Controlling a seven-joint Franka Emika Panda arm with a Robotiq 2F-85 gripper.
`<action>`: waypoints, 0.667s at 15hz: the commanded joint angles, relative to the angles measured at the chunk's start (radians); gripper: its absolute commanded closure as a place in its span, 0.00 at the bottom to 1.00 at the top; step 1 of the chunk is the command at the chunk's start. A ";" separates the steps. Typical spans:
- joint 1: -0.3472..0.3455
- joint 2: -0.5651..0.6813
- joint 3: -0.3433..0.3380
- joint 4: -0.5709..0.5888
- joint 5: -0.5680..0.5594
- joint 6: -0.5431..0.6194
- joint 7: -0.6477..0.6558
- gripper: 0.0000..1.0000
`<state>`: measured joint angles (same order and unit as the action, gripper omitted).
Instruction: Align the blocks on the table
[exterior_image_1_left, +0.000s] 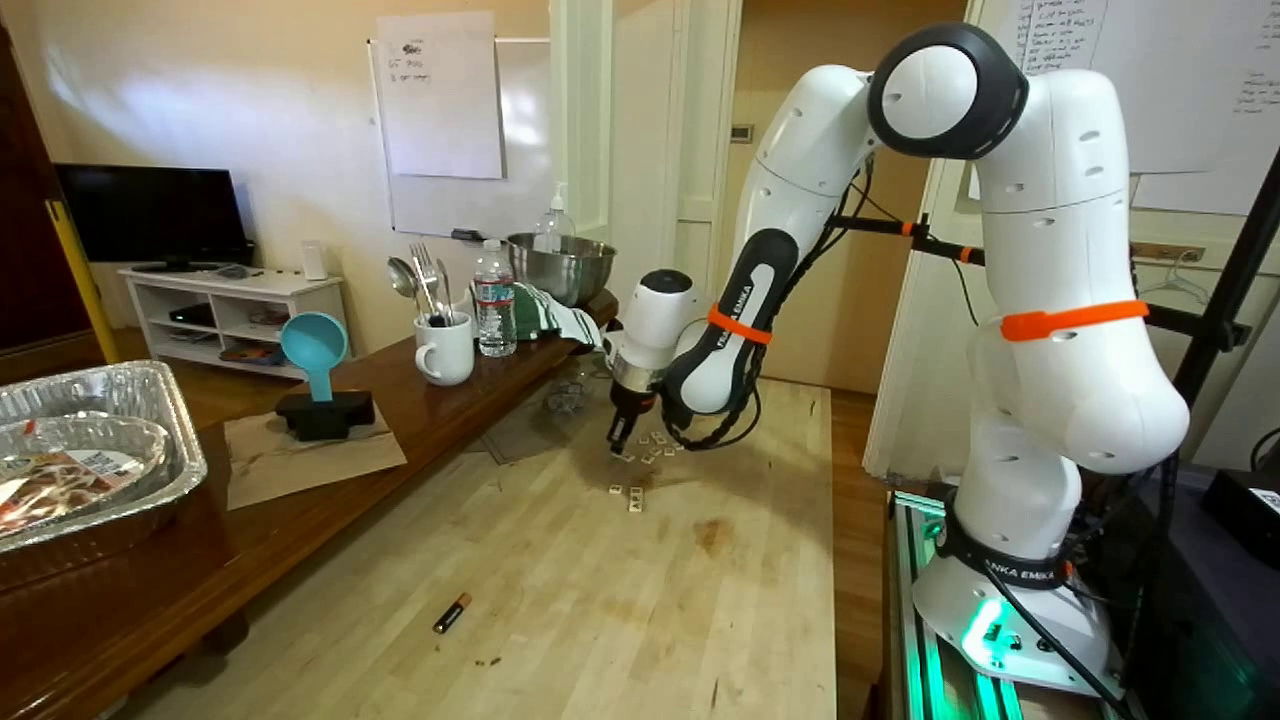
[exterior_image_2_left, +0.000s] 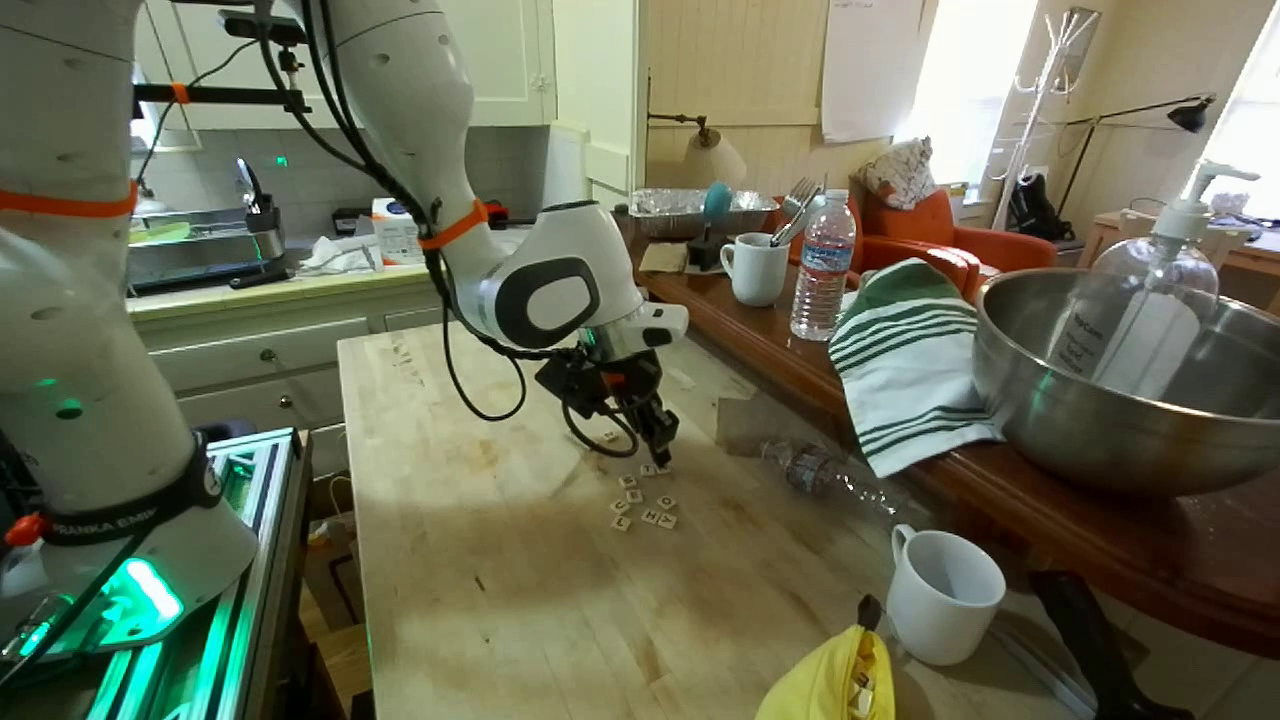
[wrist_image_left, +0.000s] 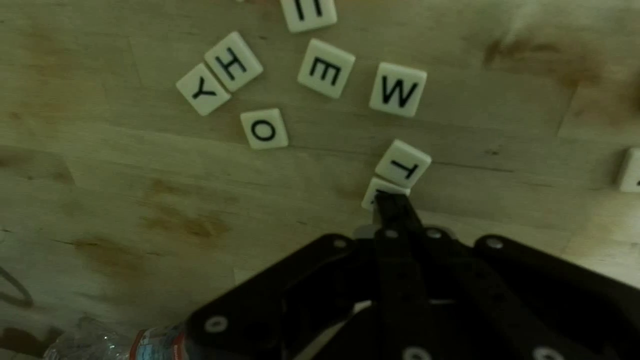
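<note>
The blocks are small pale letter tiles lying flat on the light-wood table. In the wrist view a T tile touches a tile whose face is partly hidden by my fingertips. My gripper is shut, its fingers together, with tips over or on that tile. A W tile, an E tile and an O tile lie apart. An H tile and a Y tile touch. In both exterior views the gripper points down at the tile group.
A crumpled plastic bottle lies beyond the tiles by the brown counter. A white mug, a yellow pouch and a black-handled knife are at the table's end. A battery lies on the table.
</note>
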<state>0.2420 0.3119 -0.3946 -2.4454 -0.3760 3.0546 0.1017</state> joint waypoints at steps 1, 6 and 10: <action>0.028 0.002 -0.034 -0.005 -0.021 -0.005 0.016 1.00; 0.043 0.030 -0.054 0.006 -0.019 -0.001 0.021 1.00; 0.042 0.049 -0.045 0.013 -0.005 0.003 0.012 1.00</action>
<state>0.2717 0.3241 -0.4350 -2.4432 -0.3772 3.0549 0.1017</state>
